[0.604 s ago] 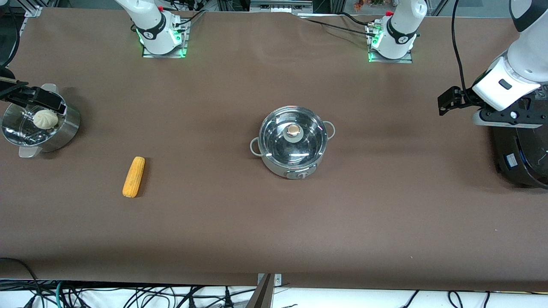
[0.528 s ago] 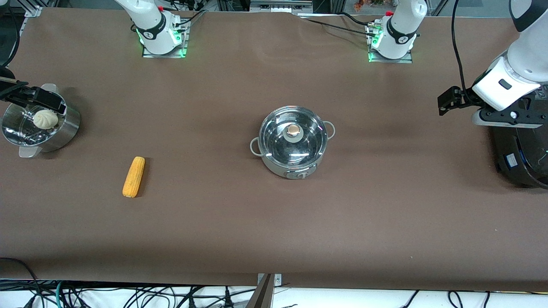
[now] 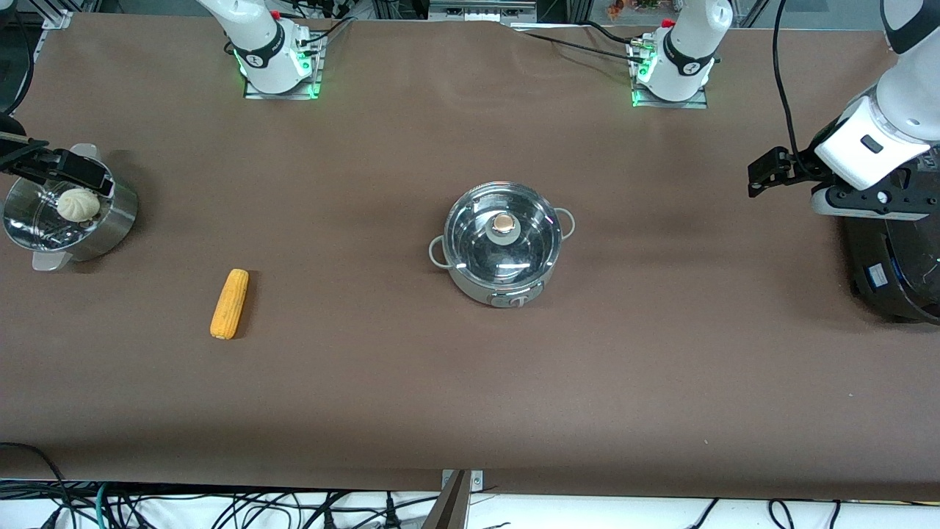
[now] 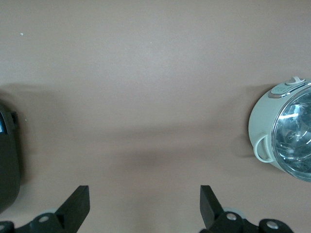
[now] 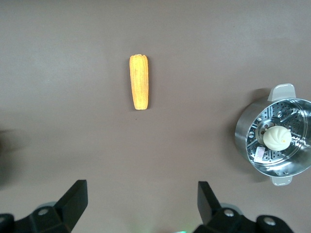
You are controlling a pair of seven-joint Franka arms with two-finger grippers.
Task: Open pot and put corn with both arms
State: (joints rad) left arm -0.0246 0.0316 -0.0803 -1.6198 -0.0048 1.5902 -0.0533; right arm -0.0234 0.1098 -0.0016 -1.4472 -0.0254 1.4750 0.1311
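Corn [image 3: 230, 303] lies flat on the brown table [image 3: 661, 367], toward the right arm's end and nearer the front camera than the pot. Long axis runs roughly toward and away from the front camera, slightly tilted; the end away from the camera leans a bit toward the pot's side. In the right wrist view the cob [image 5: 139, 82] sits alone on bare cloth, nothing touching it.

Pot [image 3: 502, 243] stands upright mid-table, well apart from the corn. Glass lid [image 3: 502, 234] is on, with its knob [image 3: 503, 222] at centre. One loop handle points to each arm's end of the table; the front control knob faces the front camera. Bare table between corn and pot.

Steel steamer [image 3: 66, 214] stands at the right arm's end, farther from the camera than the corn, with a pale bun [image 3: 78, 203] on its perforated insert. Black round appliance [image 3: 892, 268] sits at the left arm's end.

Right gripper [image 3: 62, 167] hangs over bare table beside the steamer, fingers [image 5: 73, 196] spread wide, holding nothing. Left gripper [image 3: 767, 173] hangs over bare table beside the black appliance, fingers [image 4: 77, 204] also wide apart and empty; pot edge [image 4: 284, 133] shows in its wrist view.
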